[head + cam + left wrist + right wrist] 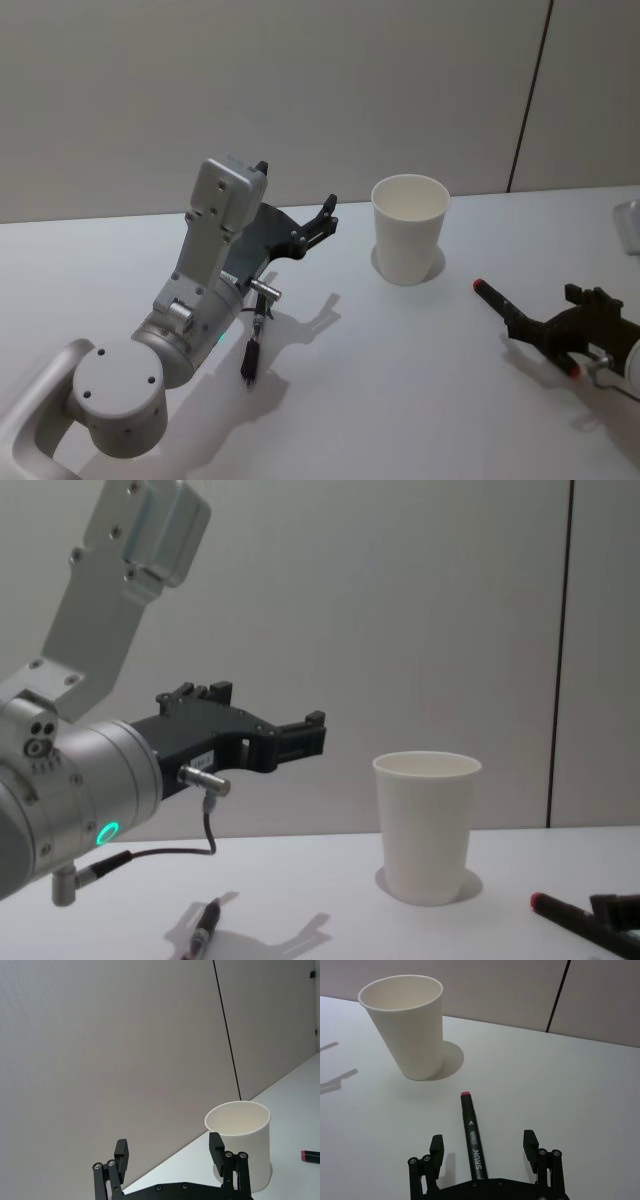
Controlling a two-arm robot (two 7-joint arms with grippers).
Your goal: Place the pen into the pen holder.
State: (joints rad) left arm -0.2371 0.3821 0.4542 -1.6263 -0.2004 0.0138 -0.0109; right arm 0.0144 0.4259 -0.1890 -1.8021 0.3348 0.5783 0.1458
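The pen holder is a white paper cup (409, 231) (427, 824) (409, 1026) (242, 1144) standing upright at the back middle of the table. A black marker pen with red ends (497, 300) (472, 1136) (560, 910) (310, 1156) lies flat to its right. My right gripper (540, 315) (483, 1145) is open and low over it, one finger on each side. A second black pen (250, 356) (204, 926) lies on the table under my left arm. My left gripper (325, 215) (169, 1151) (305, 738) hangs open and empty in the air, left of the cup.
The white table (400, 400) runs back to a grey wall. A pale object (628, 225) shows at the right edge. The left arm's silver body (190, 320) looms over the front left.
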